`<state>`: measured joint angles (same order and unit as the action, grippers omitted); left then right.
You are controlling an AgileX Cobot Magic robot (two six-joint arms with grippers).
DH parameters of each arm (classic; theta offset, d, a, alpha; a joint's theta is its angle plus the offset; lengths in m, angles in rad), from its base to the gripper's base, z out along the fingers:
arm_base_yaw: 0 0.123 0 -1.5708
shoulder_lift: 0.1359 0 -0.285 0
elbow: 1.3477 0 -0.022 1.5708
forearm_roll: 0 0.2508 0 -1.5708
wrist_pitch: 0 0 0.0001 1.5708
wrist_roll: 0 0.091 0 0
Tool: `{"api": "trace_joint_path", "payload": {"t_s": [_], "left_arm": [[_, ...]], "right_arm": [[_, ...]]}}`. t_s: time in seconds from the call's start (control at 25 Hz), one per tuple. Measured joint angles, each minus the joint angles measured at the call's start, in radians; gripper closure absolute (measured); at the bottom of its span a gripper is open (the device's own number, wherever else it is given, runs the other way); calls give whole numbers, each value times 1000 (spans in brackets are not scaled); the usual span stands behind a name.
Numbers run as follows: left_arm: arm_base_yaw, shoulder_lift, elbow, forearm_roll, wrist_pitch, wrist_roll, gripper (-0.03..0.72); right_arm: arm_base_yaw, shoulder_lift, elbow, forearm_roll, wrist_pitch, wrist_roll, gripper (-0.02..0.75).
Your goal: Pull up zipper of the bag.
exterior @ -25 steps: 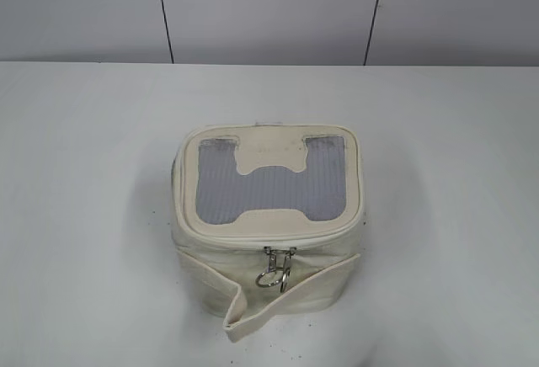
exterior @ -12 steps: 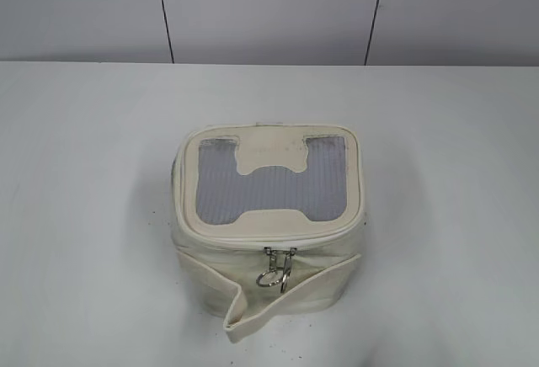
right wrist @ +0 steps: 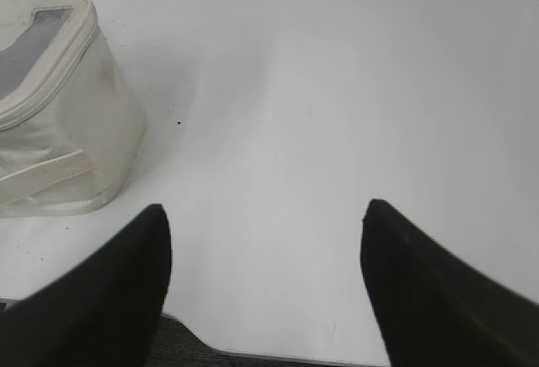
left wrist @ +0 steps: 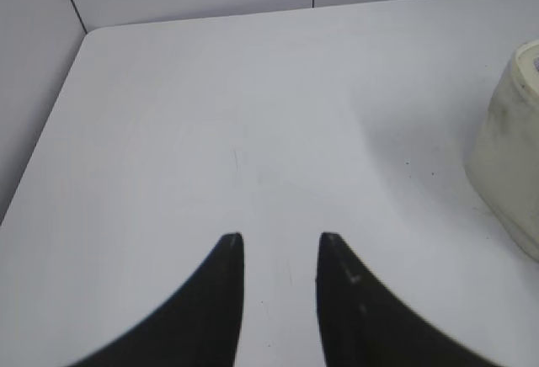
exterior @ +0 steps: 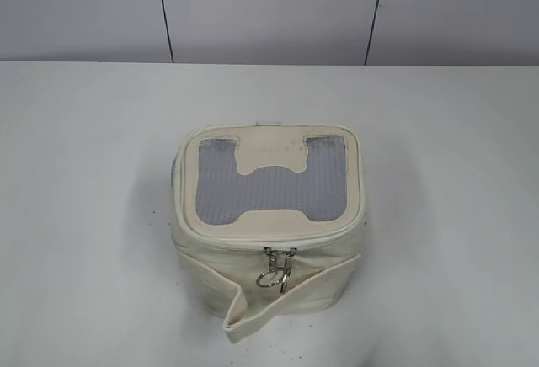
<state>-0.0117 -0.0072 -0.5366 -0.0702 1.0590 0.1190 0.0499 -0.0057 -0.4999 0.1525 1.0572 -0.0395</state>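
White table [exterior: 93,173] and grey wall panels surround the bag [exterior: 268,224], which stands in the middle. Its zipper [exterior: 278,247] runs round the lid rim; two silver ring pulls [exterior: 274,276] hang at the front — small, probably slippery, best pinched there. Soft fabric probably yields, so it needs holding steady. Left gripper [left wrist: 280,241] is slightly open, right gripper [right wrist: 265,215] wide open — both empty, well apart from it.
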Motion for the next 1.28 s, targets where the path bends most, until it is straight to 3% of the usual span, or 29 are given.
{"api": "trace_joint_path", "payload": {"t_s": [0.24,0.72,1.28], "left_arm": [[0,0,0,0,0,0,450],[0,0,0,0,0,0,450],[0,0,0,0,0,0,450]], "right_arm": [[0,0,0,-2,0,0,190],[0,0,0,-122,0,4,190],[0,0,0,-126,0,4,190]]}}
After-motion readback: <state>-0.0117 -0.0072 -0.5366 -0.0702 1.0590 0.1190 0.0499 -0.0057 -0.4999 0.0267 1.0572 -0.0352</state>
